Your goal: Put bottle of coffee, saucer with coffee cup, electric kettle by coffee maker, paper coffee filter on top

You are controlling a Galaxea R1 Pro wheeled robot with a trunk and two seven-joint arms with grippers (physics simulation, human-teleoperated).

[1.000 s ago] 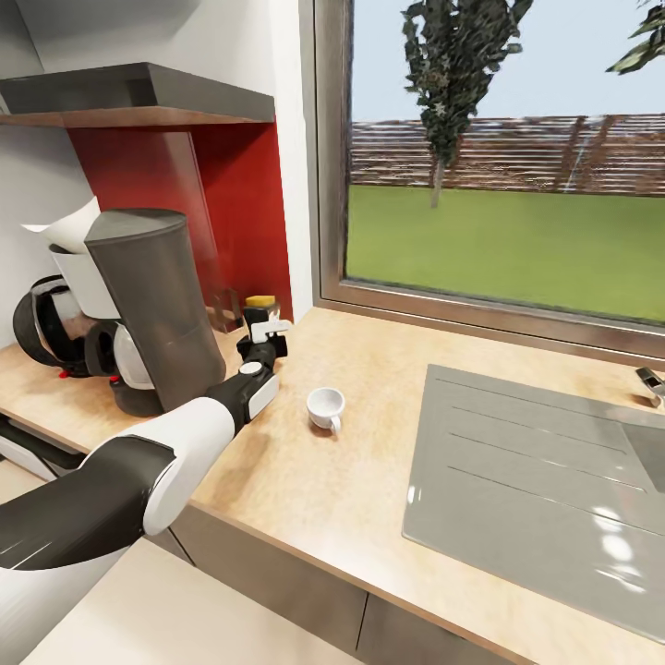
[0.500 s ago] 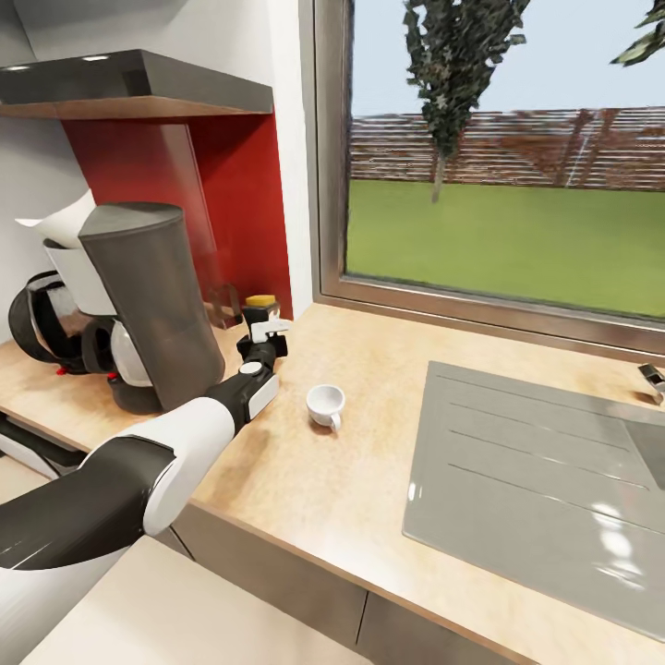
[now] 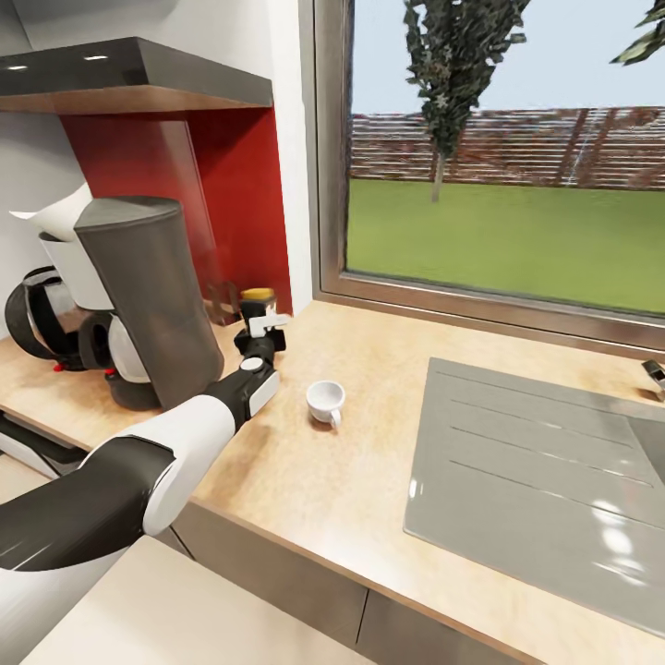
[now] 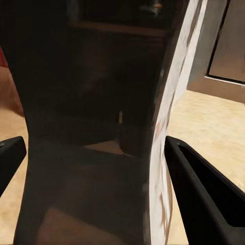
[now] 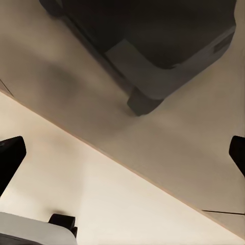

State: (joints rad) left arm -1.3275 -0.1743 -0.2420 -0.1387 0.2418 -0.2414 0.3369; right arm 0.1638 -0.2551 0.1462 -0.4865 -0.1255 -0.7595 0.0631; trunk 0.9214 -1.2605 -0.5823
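Observation:
The dark bottle of coffee (image 3: pixel 257 299) with its yellow lid stands on the kitchen countertop (image 3: pixel 305 471), just right of the tall grey coffee maker (image 3: pixel 148 296). My left gripper (image 3: pixel 260 320) is shut on the bottle; in the left wrist view the dark jar (image 4: pixel 102 102) spans the gap between the black fingers (image 4: pixel 204 199). A white paper coffee filter (image 3: pixel 57 216) sits on top of the coffee maker. The black electric kettle (image 3: pixel 35 325) stands behind it at the left. The white coffee cup (image 3: pixel 325 401) rests on the bare counter. The saucer is out of view. My right gripper (image 5: pixel 122 153) hangs open.
A grey steel sink (image 3: pixel 545 471) is set into the counter at the right. The dark kitchen shelf (image 3: pixel 139 81) hangs above the coffee maker, against a red wall panel. A large window runs behind the counter.
The head view has shifted slightly, so everything sits a little further left and higher. The left arm and the bottle keep the same place relative to the cup.

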